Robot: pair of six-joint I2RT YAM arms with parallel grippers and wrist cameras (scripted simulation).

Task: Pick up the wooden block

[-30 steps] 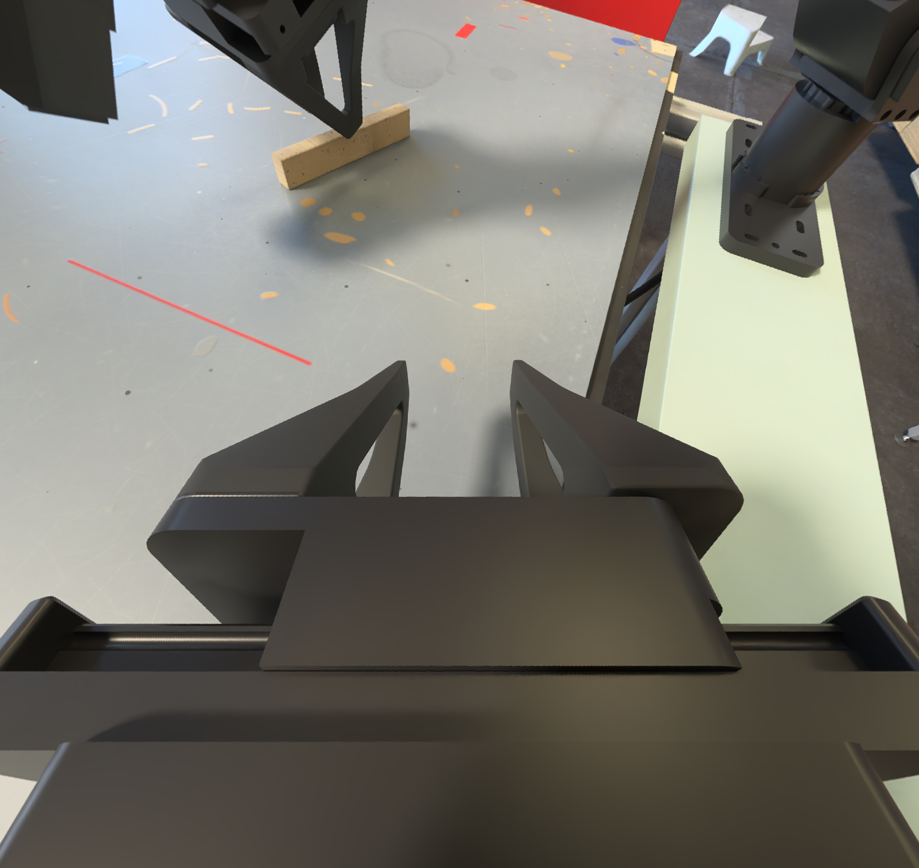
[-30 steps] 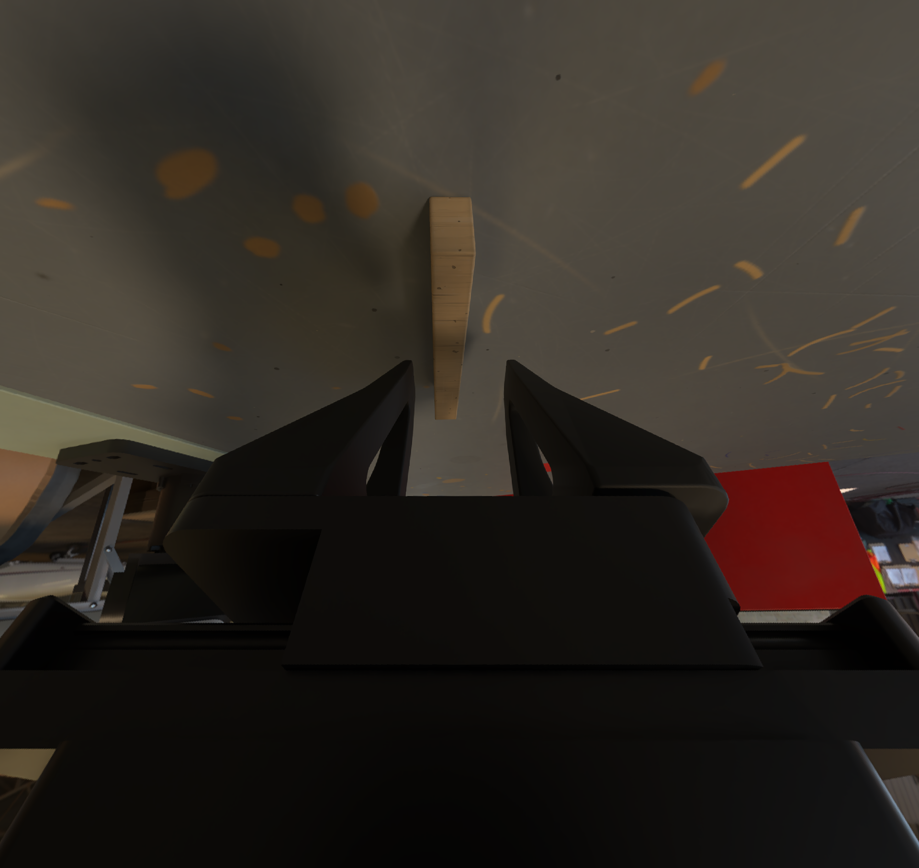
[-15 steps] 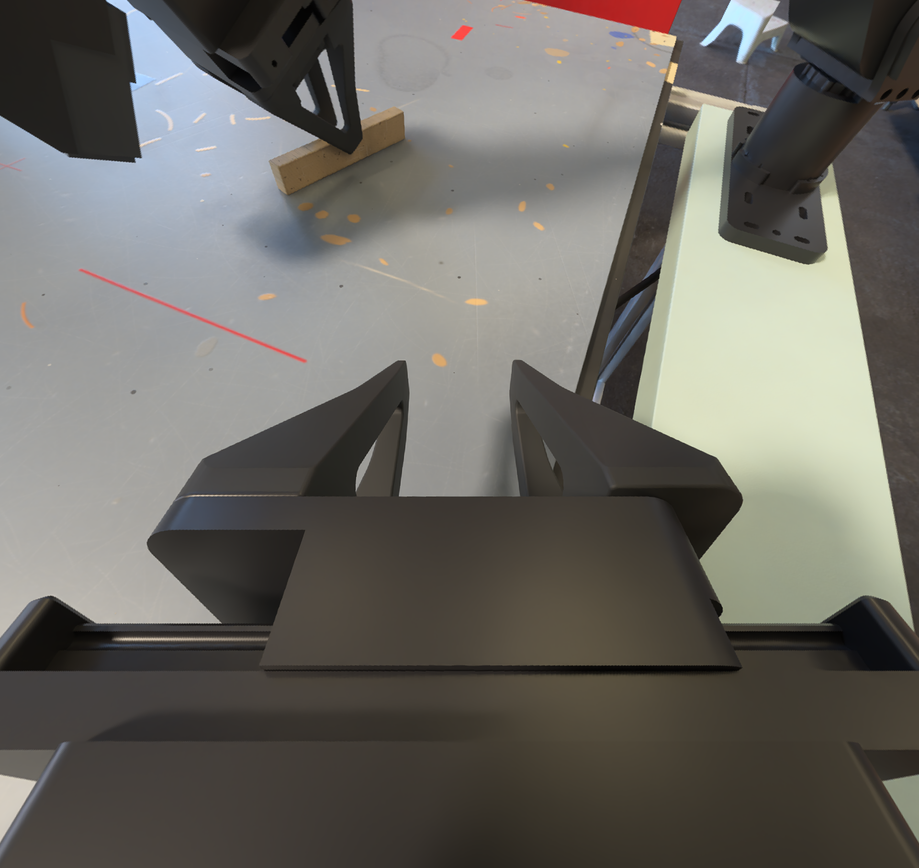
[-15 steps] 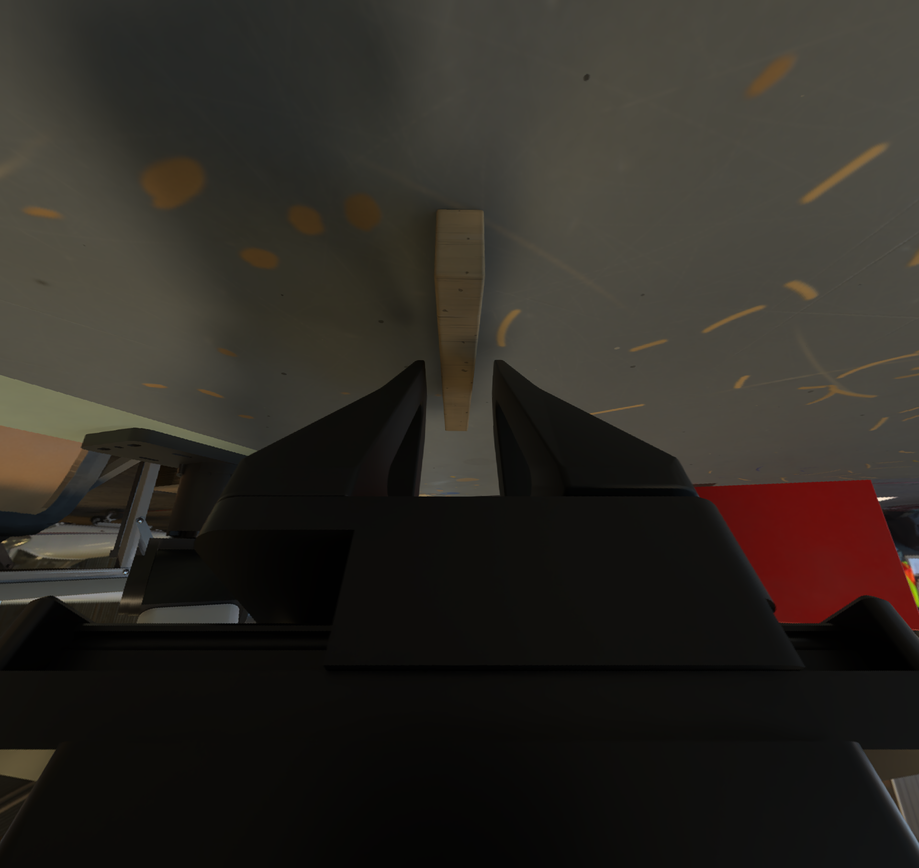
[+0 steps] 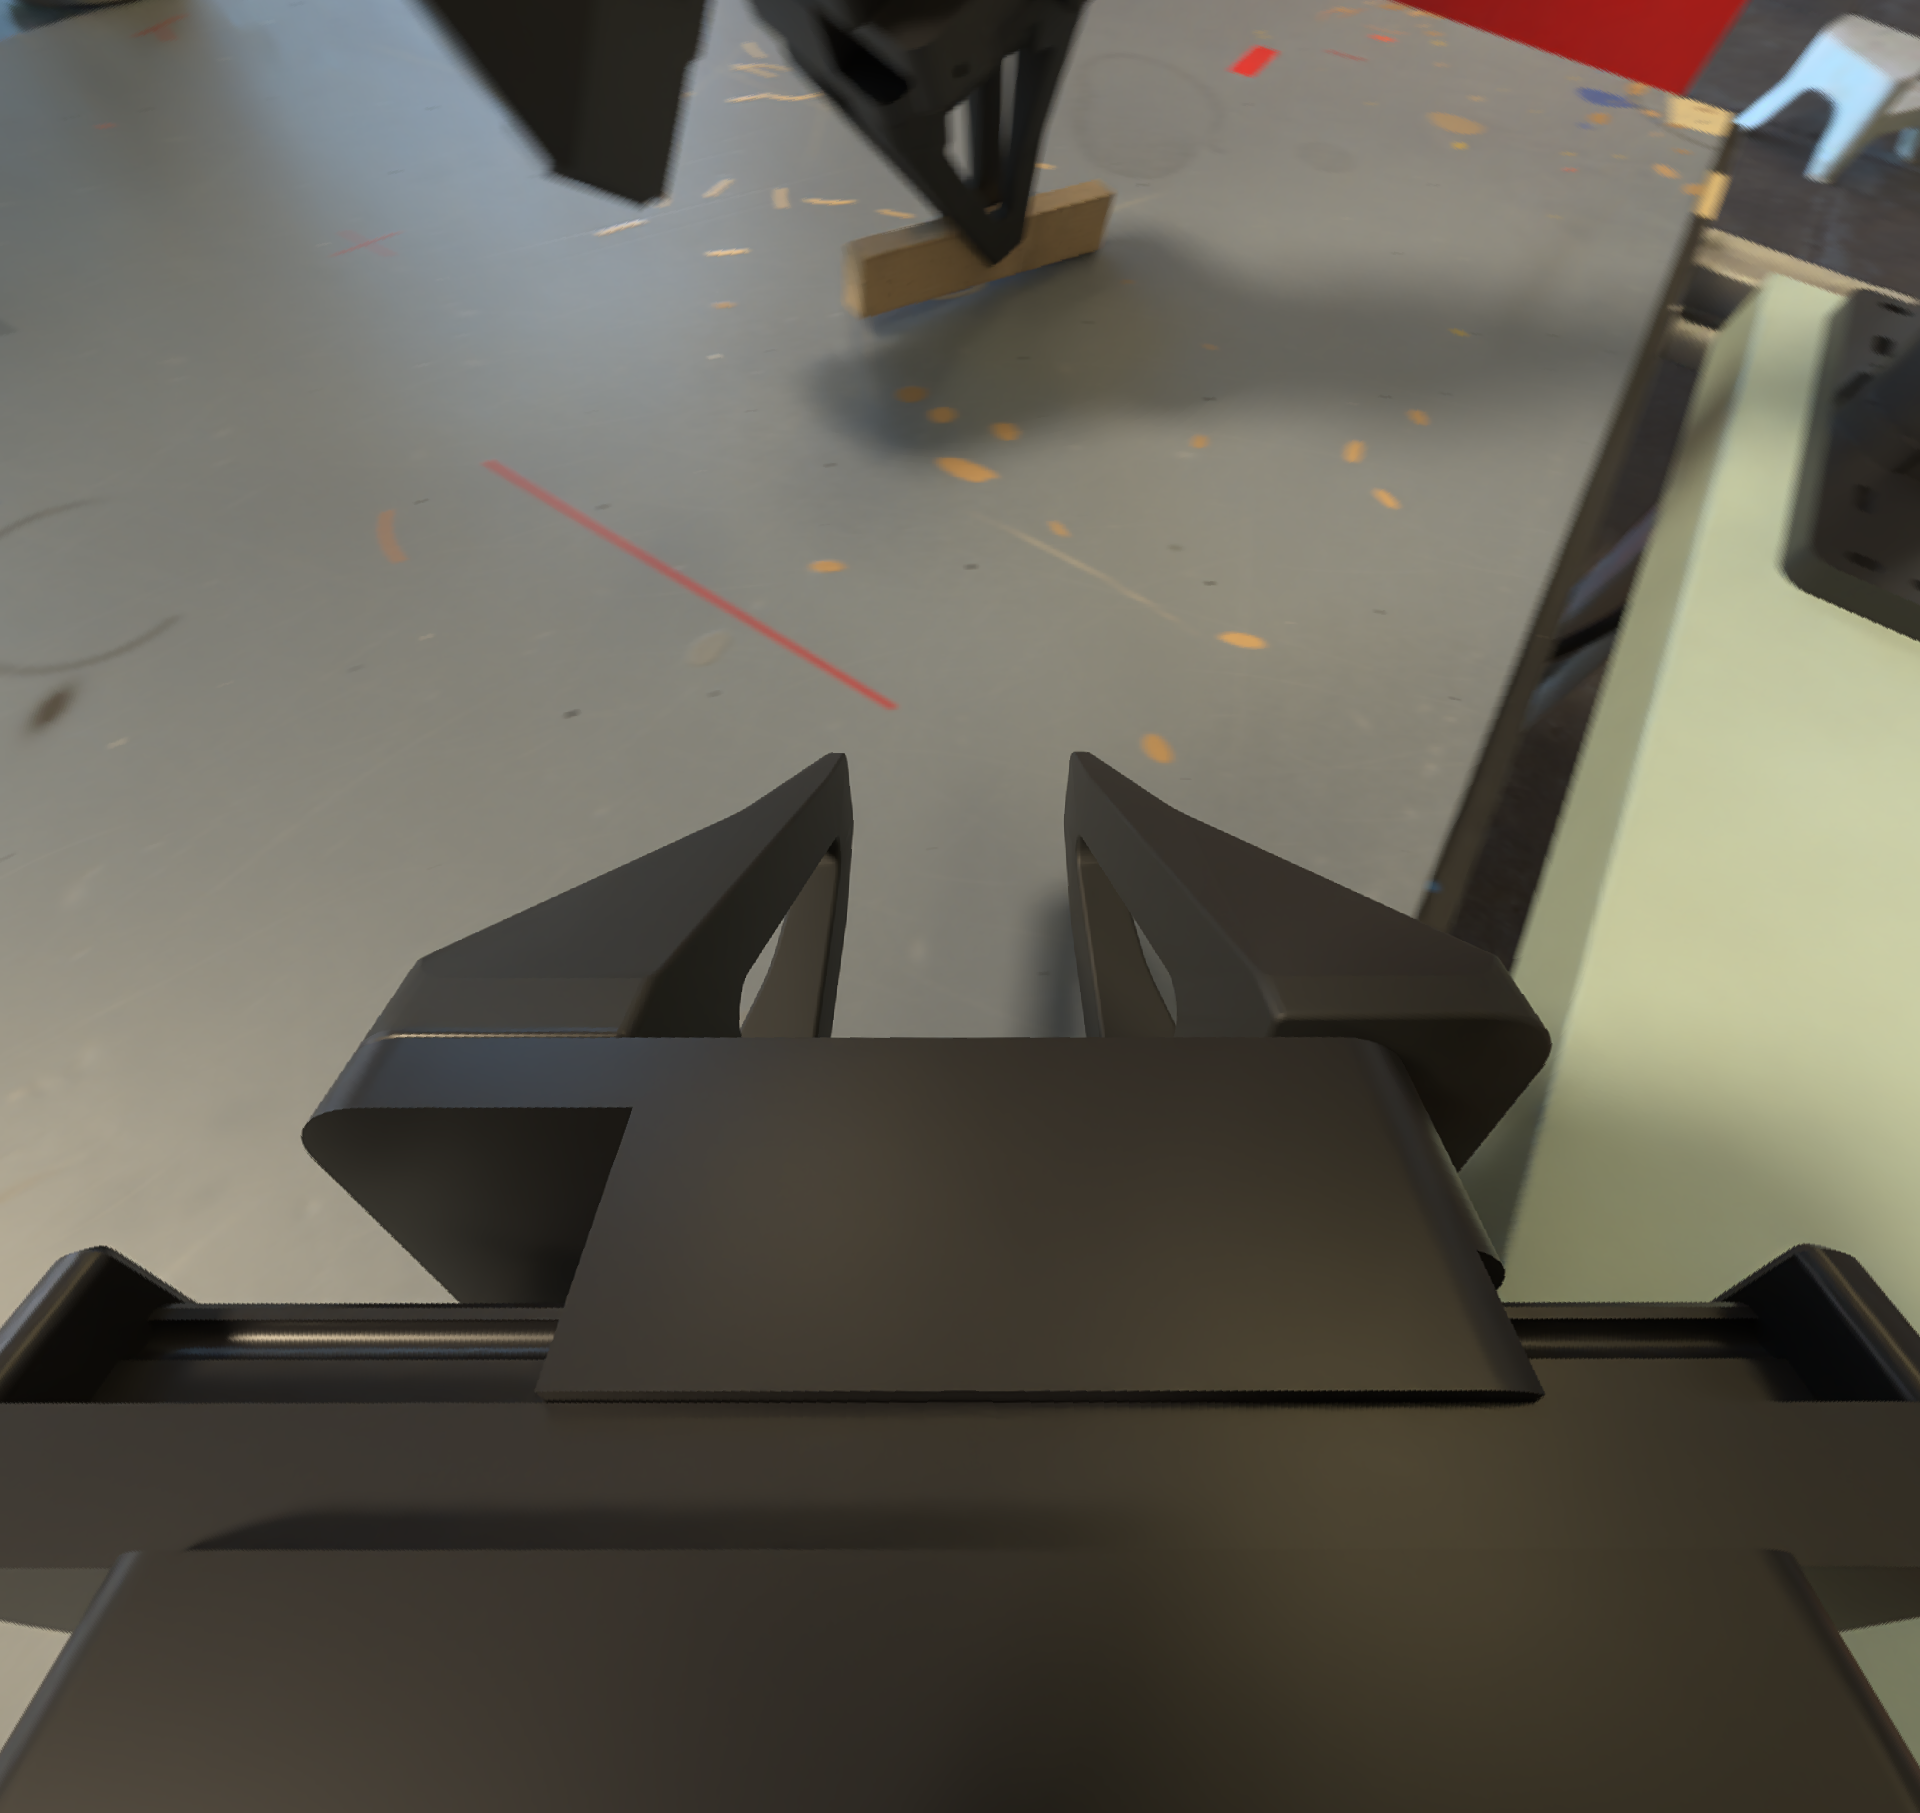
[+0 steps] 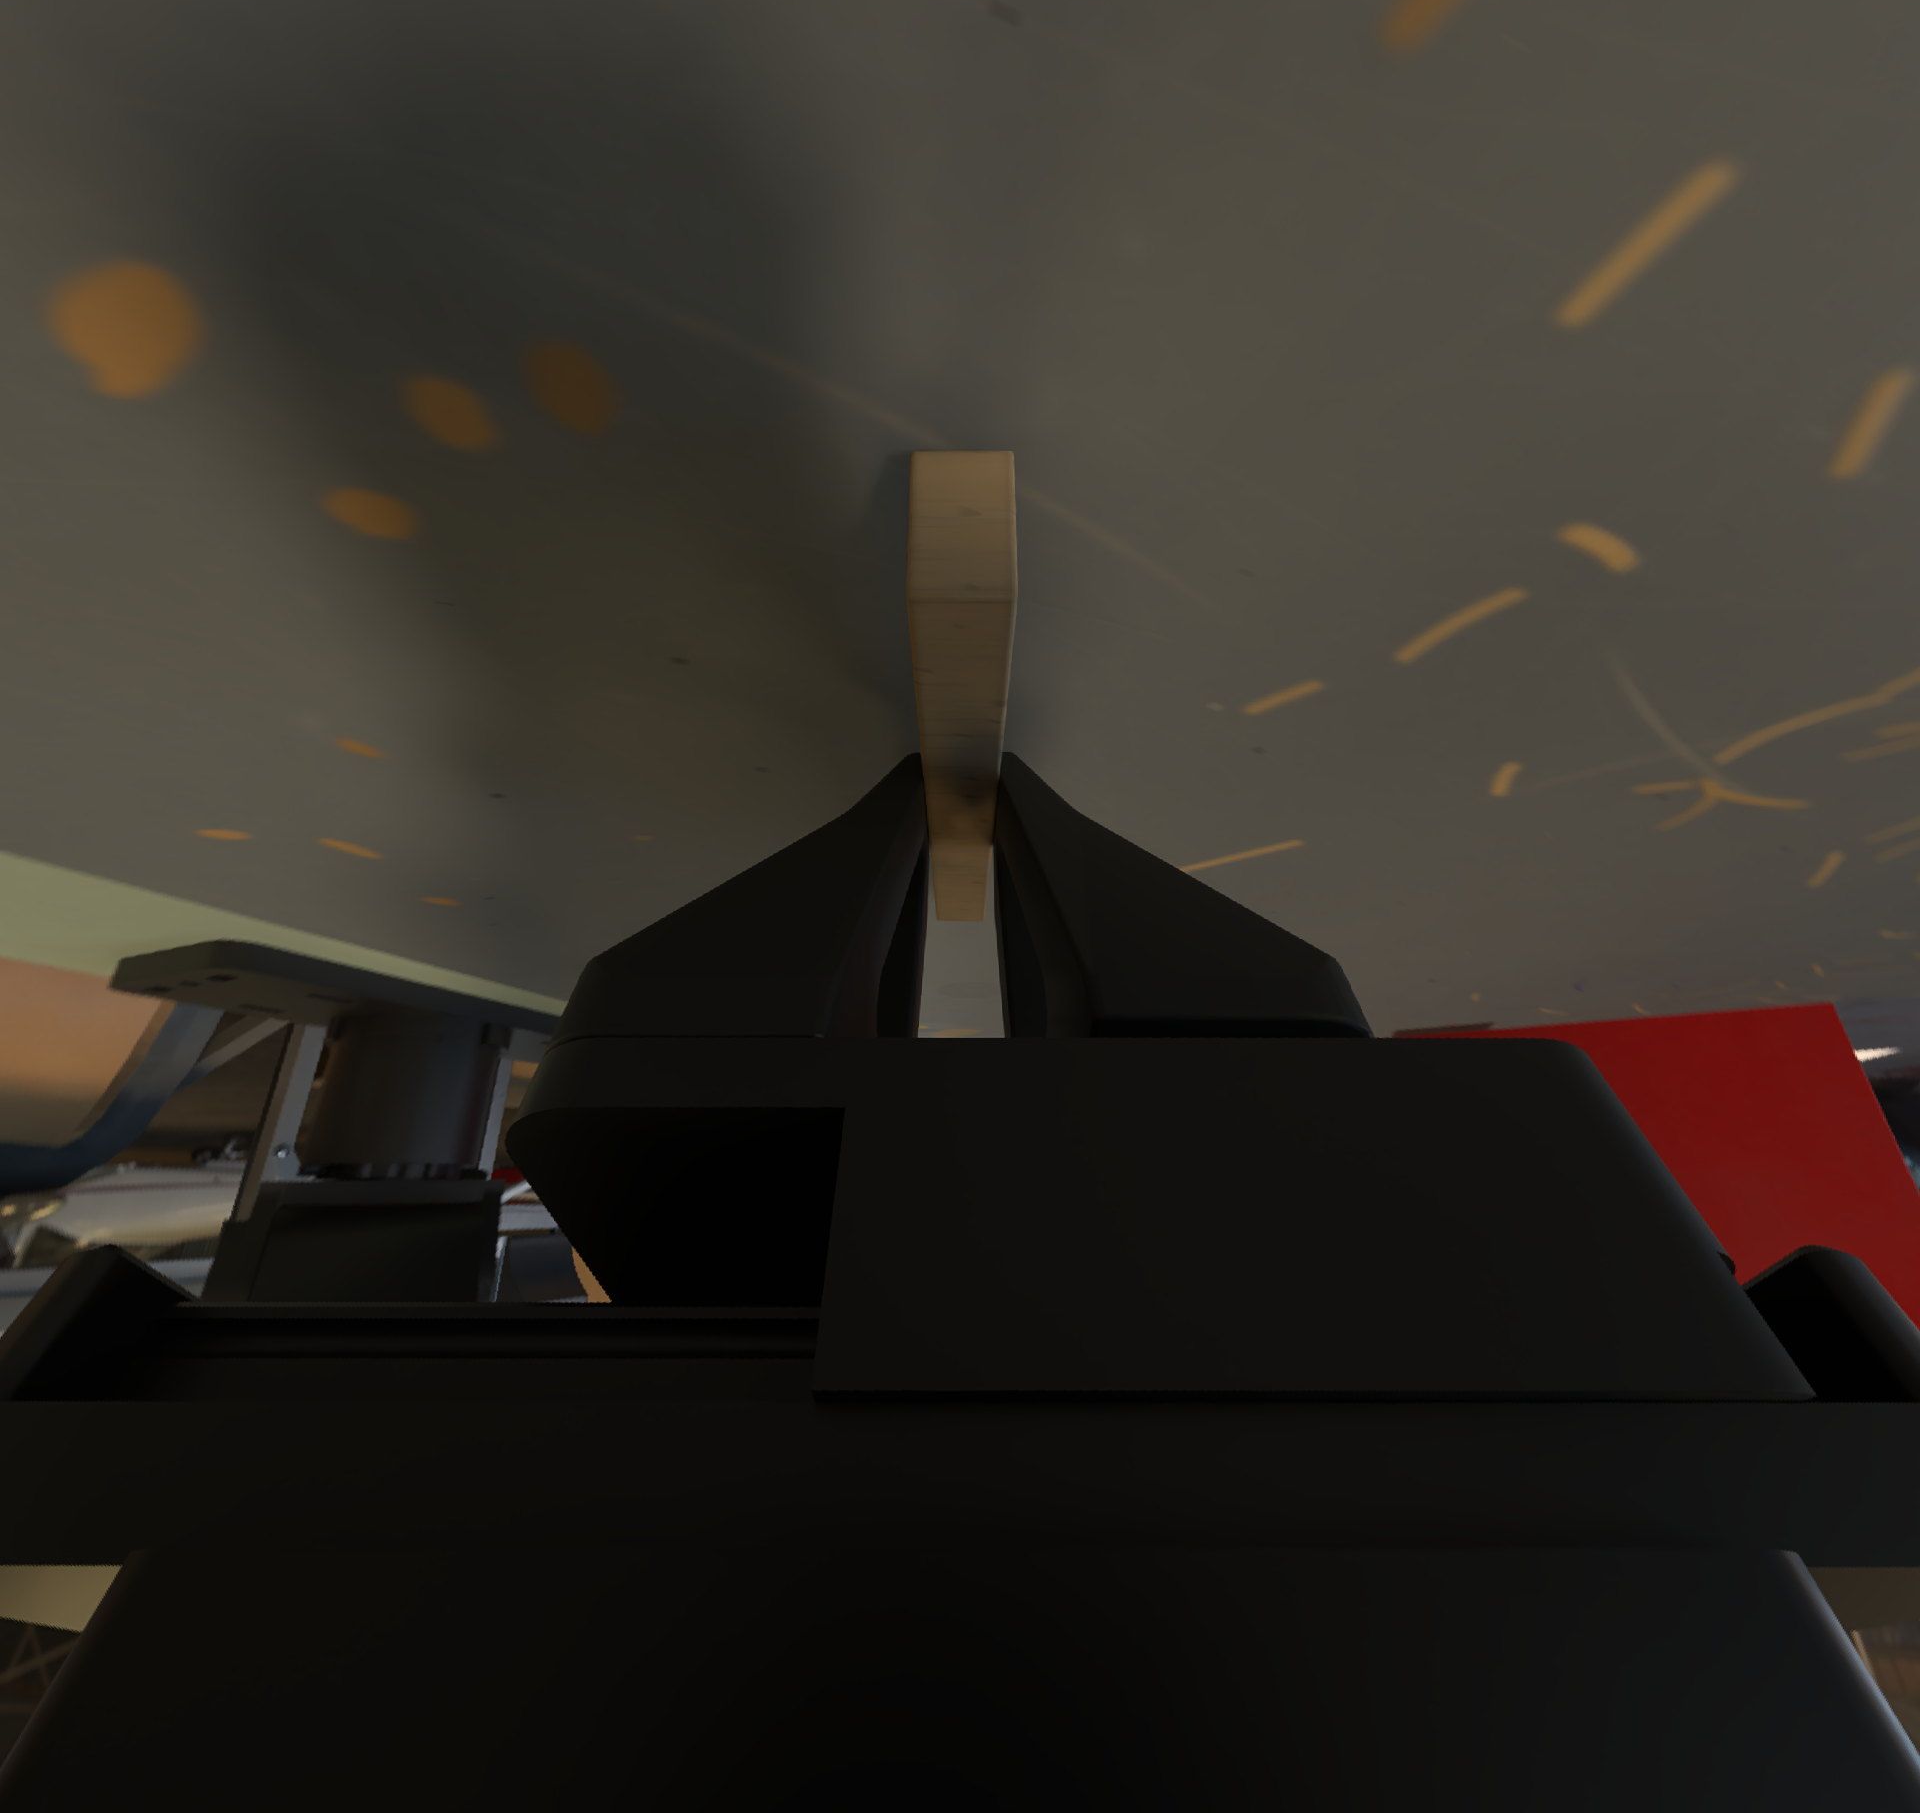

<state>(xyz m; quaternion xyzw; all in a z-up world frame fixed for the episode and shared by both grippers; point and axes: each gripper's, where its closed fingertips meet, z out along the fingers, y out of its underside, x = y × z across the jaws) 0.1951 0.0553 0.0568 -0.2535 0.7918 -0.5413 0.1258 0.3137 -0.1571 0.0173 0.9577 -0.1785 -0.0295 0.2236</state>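
Right gripper (image 6: 961, 776) has closed its fingers from a clear gap onto the wooden block (image 6: 961, 620).

The block (image 5: 971, 251) lies flat on the grey table (image 5: 416, 413), toward the far right part of the top, with the right gripper (image 5: 992, 241) coming down on it from above and pinching it across its narrow width near the middle; whether the block has left the table cannot be told. In the right wrist view both fingertips press against the block's long sides, and its far end sticks out beyond them. The left gripper (image 5: 956, 776) hangs over the near part of the table, well apart from the block, its fingers parted with bare table between them and nothing held. A thin red line (image 5: 686, 584) marks the table between it and the block.
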